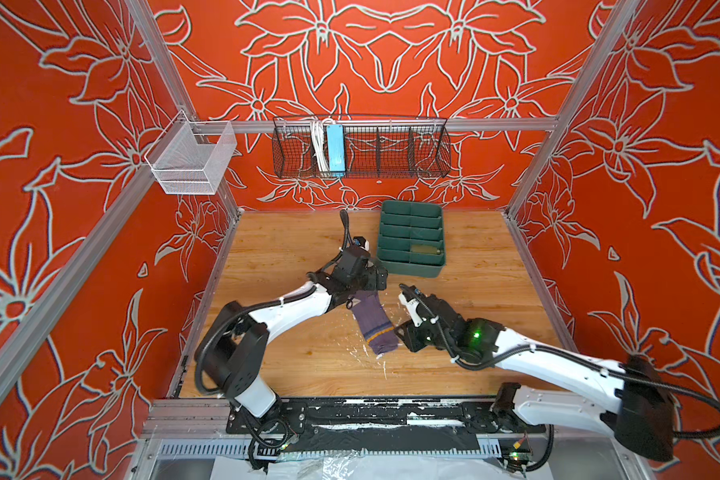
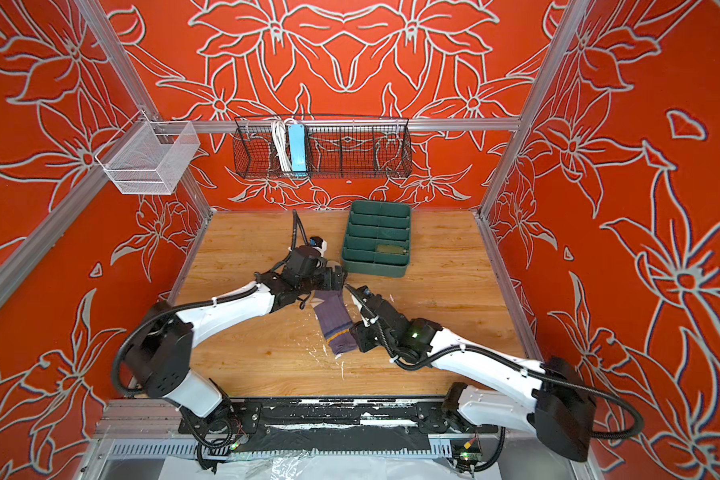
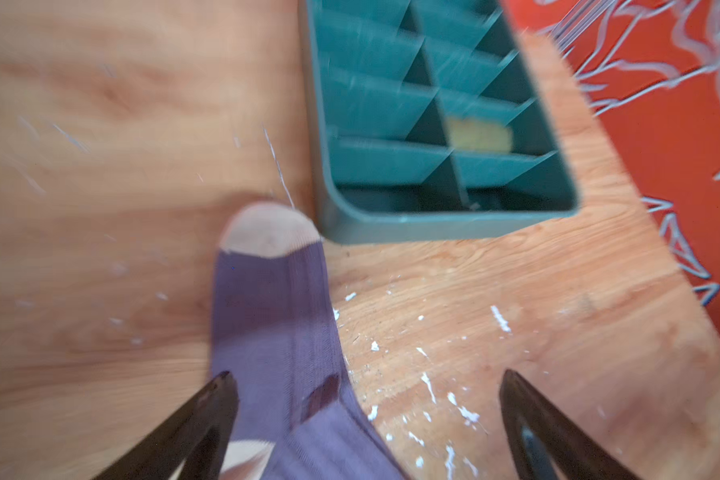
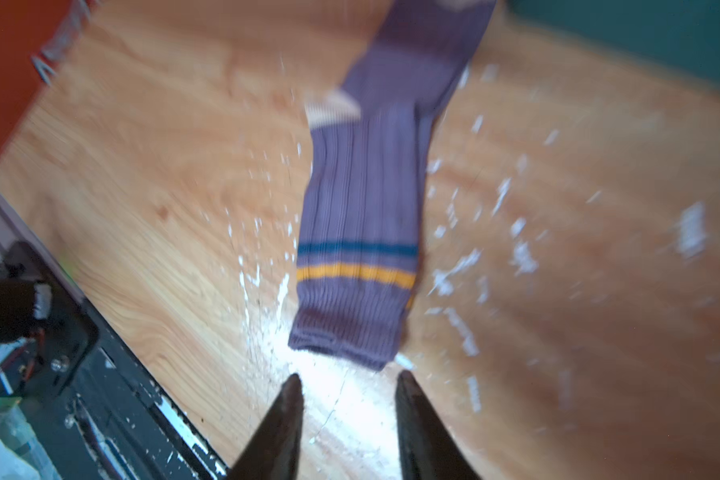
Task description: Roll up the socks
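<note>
1. Purple sock (image 1: 375,322) lies flat on the table (image 1: 287,365), toe by the green tray (image 1: 410,271).
2. My left end effector (image 3: 362,376) is wide open over the foot part.
3. Right end effector (image 4: 346,376) is parted, empty, just off the cuff.
4. Olive sock (image 1: 425,249) sits in the tray.

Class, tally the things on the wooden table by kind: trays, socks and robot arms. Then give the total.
Trays: 1, the green tray
Socks: 2, the purple sock and the olive sock
Robot arms: 2, the left arm and the right arm
Total: 5
</note>
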